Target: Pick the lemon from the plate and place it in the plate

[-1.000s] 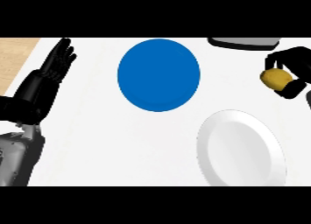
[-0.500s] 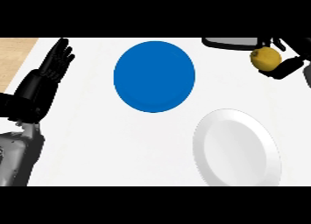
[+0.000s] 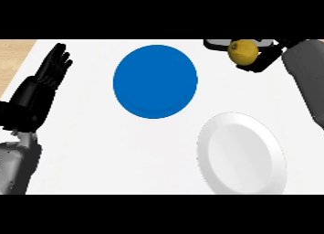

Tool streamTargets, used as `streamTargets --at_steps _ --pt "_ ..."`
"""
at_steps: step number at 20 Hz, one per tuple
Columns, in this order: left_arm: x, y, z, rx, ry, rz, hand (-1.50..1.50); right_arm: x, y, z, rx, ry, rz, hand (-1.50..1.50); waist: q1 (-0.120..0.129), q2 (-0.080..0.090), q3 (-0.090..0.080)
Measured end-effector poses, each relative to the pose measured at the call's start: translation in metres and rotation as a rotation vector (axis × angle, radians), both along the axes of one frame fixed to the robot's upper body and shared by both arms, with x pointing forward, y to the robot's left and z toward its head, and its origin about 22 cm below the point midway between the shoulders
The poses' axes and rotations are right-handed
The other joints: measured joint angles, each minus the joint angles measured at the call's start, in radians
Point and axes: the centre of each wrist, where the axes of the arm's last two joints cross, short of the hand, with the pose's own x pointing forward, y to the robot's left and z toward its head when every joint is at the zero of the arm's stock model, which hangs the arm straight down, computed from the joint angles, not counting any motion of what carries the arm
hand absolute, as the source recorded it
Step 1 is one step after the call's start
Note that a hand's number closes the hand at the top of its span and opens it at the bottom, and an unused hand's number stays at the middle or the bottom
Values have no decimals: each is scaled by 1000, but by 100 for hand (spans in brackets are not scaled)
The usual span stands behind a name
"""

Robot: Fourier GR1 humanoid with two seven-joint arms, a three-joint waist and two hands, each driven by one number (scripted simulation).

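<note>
My right hand (image 3: 267,56) is at the far right of the counter, its black fingers curled round a yellow lemon (image 3: 243,51) held above the surface. A blue plate (image 3: 154,81) lies at the middle of the counter, to the left of the lemon. A white plate (image 3: 241,153) lies nearer to me on the right, below the lemon, with nothing on it. My left hand (image 3: 39,90) rests open at the left edge, fingers pointing up.
A dark-rimmed object (image 3: 222,44) shows partly at the far edge just behind the lemon. A wooden strip (image 3: 9,57) borders the white counter (image 3: 110,151) at the far left.
My right hand has carried the lemon away from me and to the left, from beside the white plate toward the far edge. The left hand has stayed still.
</note>
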Motion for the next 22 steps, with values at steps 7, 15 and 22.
streamTargets --at_steps 7,15,22 --pt "-4 8 -2 -3 9 16 0 9 80 -1 32 55 83 150 -15 -6 -1" --pt "0 2 -4 1 -2 9 0 0 162 -22 11 121 99 150 -9 0 -1" --pt "6 -5 3 1 -9 -11 0 -10 203 -35 -54 105 51 150 15 8 -2"
